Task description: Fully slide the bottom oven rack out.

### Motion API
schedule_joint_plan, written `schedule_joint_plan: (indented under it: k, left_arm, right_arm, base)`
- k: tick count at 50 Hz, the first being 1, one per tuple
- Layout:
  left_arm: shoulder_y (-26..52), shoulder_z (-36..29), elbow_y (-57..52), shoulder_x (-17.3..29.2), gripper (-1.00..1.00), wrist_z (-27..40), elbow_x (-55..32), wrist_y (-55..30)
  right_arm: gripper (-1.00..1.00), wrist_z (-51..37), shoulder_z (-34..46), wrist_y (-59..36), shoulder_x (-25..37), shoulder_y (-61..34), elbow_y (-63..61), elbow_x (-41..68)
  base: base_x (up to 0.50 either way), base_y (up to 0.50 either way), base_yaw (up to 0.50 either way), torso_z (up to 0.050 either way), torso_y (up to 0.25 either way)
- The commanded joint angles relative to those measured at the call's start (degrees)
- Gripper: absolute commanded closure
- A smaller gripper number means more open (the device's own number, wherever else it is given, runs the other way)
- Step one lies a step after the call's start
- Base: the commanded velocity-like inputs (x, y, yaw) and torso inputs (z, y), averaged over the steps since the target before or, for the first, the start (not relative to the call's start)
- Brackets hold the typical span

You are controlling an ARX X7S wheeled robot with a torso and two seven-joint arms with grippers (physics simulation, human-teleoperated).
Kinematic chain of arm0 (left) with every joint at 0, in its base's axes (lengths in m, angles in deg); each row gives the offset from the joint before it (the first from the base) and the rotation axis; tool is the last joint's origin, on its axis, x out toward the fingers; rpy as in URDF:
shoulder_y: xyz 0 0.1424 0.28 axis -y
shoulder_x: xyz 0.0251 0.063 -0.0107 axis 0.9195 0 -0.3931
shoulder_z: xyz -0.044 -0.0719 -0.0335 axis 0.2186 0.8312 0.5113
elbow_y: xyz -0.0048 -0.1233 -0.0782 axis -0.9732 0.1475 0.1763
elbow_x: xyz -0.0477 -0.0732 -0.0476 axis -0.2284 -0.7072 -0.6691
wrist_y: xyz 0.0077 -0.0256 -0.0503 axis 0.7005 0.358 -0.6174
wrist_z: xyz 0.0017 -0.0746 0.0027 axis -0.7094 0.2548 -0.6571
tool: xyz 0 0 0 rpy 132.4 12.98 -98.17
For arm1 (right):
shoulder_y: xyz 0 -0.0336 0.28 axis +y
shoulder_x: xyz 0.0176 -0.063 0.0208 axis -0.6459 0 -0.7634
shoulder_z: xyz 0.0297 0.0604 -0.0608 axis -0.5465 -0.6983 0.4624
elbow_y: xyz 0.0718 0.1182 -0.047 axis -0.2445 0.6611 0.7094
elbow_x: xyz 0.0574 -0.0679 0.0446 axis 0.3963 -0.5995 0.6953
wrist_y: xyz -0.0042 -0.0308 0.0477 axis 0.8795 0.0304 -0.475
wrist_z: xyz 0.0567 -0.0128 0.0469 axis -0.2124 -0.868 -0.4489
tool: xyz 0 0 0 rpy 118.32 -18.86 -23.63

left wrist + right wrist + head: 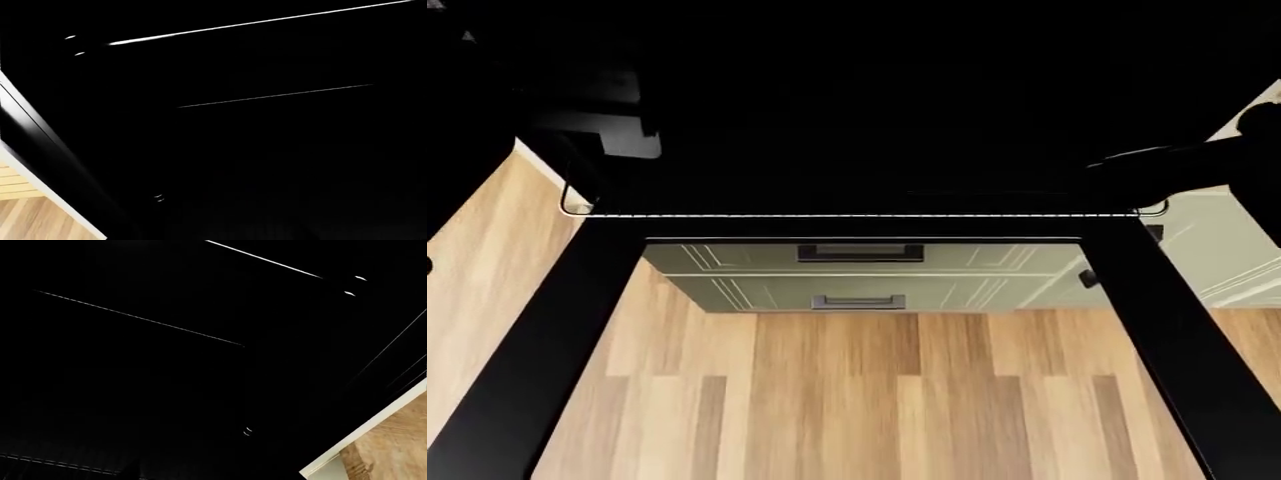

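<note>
The oven (868,90) fills the top of the head view as a dark cavity. Its black-framed glass door (541,340) hangs open toward me. The bottom oven rack shows only as a thin silver front wire (854,214) with rounded corners, spanning the cavity's width just behind the door's hinge edge. My left arm (607,135) reaches into the dark at the rack's left end, and my right arm (1181,160) at its right end. Both grippers are mostly lost in blackness, but the left one's grey fingertip shows. The wrist views are nearly all black, with thin bright wire glints (267,22) (133,317).
Pale green drawers with black handles (861,272) and wood floor (868,400) show through the door glass. White cabinet fronts (1228,240) stand at the right. Floor shows in a corner of the left wrist view (30,220) and of the right wrist view (393,445).
</note>
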Motion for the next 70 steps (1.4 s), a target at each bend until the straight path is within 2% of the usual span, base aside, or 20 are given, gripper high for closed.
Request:
schedule_joint_plan:
  k: [1, 11, 22, 30, 39, 48, 70]
  left_arm:
    - [0.31, -0.37, 0.00, 0.08, -1.00, 0.05, -0.18, 0.24]
    - [0.02, -1.51, 1.91, -0.91, -1.00, 0.10, -2.12, 1.10]
    - [1.35, -5.18, 11.89, -5.87, -1.00, -2.21, -3.43, 0.53]
    - [2.94, -7.45, 18.05, -8.38, -1.00, -4.13, -2.67, -1.10]
    - [2.12, -9.59, 20.46, -10.08, -1.00, -2.33, -5.60, -0.38]
    - [1.36, -10.54, 22.47, -11.43, -1.00, -3.29, -5.79, 0.12]
    - [1.20, -13.71, 32.19, -15.41, -1.00, -10.40, 5.34, 0.14]
  right_arm:
    - [-1.00, 0.47, 0.39, 0.47, -0.29, 0.33, -0.15, -0.35]
    - [-1.00, -0.69, 1.45, 3.64, -0.72, 1.18, 3.21, 4.53]
    - [-1.00, -3.93, 9.32, 4.82, -8.30, -3.96, 16.38, 9.74]
    - [-1.00, -2.79, 10.32, 5.59, -10.87, -6.25, 20.91, 10.59]
    - [-1.00, -1.75, 13.01, 5.77, -14.34, -6.26, 25.05, 10.30]
    - [-1.00, 4.10, 14.05, 6.33, -18.47, -6.08, 31.22, 4.29]
    - [-1.00, 16.20, 18.71, 5.44, -23.83, -8.22, 43.48, -8.35]
  base:
    - [0.00, 0.00, 0.00, 0.002, -0.195]
    - [0.00, 0.00, 0.00, 0.001, -0.076]
    - [0.00, 0.00, 0.00, 0.000, 0.000]
    - [0.00, 0.00, 0.00, 0.000, 0.000]
    - [0.00, 0.00, 0.00, 0.000, 0.000]
    - [0.00, 0.00, 0.00, 0.000, 0.000]
    - [0.00, 0.00, 0.00, 0.000, 0.000]
